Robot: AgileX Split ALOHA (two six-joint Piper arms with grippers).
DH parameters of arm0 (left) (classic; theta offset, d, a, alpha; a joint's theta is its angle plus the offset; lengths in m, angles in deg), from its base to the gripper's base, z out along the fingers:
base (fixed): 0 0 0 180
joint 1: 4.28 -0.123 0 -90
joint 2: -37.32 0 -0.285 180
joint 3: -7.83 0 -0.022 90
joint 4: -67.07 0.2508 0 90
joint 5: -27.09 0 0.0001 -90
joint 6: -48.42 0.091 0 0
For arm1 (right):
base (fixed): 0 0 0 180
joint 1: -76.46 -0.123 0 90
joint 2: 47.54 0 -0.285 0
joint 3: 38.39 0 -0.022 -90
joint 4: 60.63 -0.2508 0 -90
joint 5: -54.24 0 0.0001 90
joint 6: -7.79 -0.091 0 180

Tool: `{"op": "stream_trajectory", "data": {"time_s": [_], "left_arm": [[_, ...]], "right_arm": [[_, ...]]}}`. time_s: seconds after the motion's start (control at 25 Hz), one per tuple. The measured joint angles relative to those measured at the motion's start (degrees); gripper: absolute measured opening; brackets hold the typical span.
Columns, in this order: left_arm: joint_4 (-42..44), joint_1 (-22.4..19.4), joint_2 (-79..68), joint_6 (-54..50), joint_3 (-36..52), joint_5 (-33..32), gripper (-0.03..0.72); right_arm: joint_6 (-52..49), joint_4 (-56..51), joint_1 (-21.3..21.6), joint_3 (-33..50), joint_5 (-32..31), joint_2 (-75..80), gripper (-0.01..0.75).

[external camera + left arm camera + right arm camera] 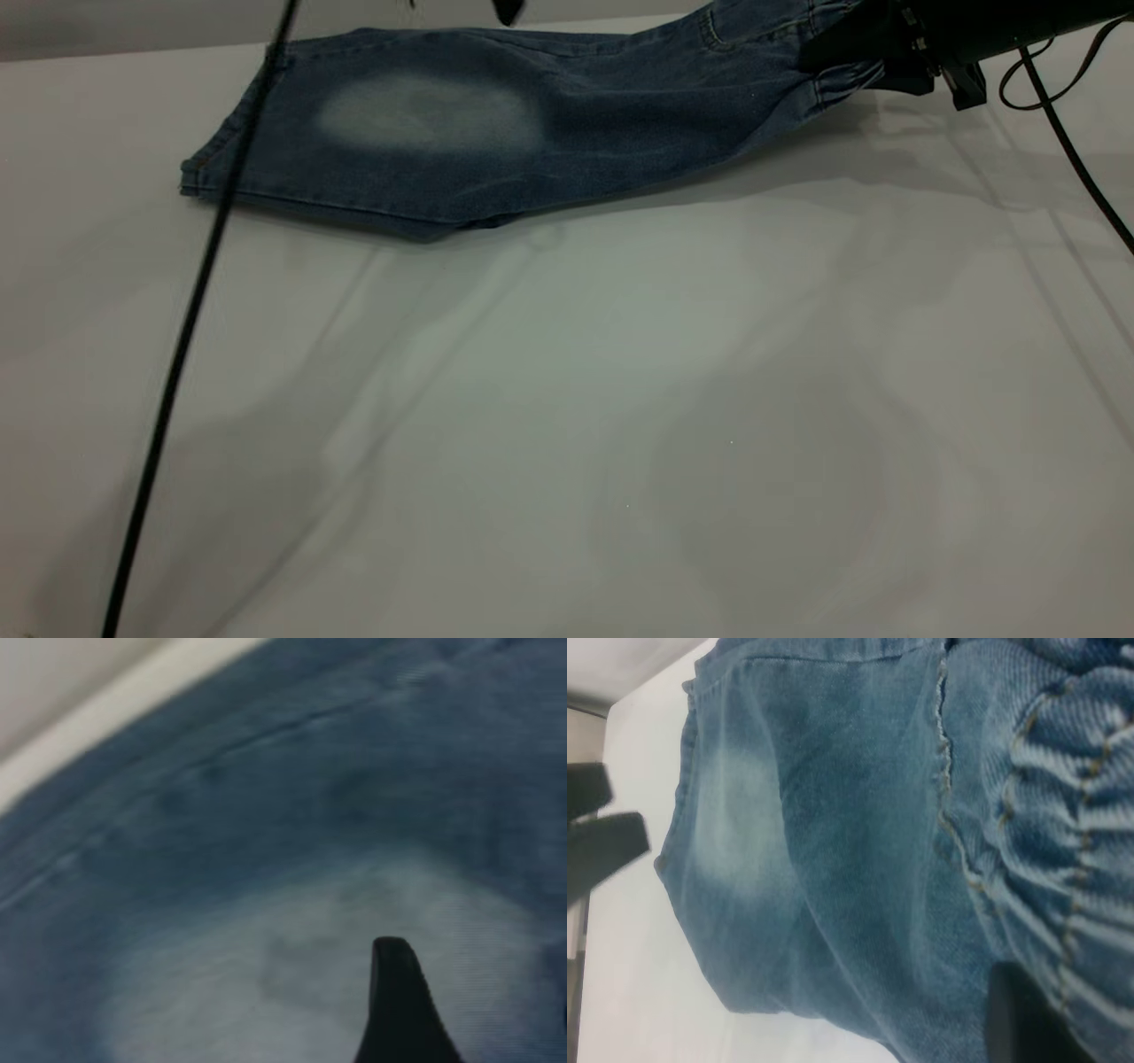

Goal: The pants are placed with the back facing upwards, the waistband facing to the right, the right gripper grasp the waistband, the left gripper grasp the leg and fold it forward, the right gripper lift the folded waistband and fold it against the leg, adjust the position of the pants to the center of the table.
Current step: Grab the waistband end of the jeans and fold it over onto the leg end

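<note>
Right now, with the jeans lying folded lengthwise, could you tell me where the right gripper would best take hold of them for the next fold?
Probably at the gathered elastic waistband, on the right end of the jeans, coming from the right, where the right gripper already is. The bunched band is thick and bulky, giving the fingers more to clamp than the flat leg. The left gripper hovers over the faded patch.

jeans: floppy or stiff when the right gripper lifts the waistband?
Probably floppy: the jeans already sag from the raised waistband at the right gripper down to the table. Denim looks thick, so likely heavyish, holding broad folds. The elastic gathers may give a firm, non-slip bite.
</note>
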Motion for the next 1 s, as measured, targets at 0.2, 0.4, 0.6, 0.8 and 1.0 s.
{"op": "stream_trajectory", "data": {"time_s": [0.2,0.4,0.6,0.8,1.0], "left_arm": [[-5.6,0.0,-7.9,5.9,-13.2,-8.2,0.402],[-5.6,0.0,-14.0,5.9,-20.8,-12.1,0.402],[-5.6,0.0,-16.6,5.8,-20.9,-10.9,0.402],[-5.6,0.0,-16.5,5.8,-20.9,-8.9,0.402],[-5.6,0.0,-16.5,5.6,-20.9,-7.2,0.4]], "right_arm": [[-0.1,0.5,0.0,0.0,0.1,0.0,0.102],[-0.2,0.5,0.0,0.0,0.1,0.0,0.102],[-0.2,0.5,0.0,0.0,0.1,0.0,0.102],[-0.2,0.5,0.0,0.0,0.1,-0.6,0.102],[-0.2,1.0,-0.1,0.0,0.8,-3.6,0.102]]}}
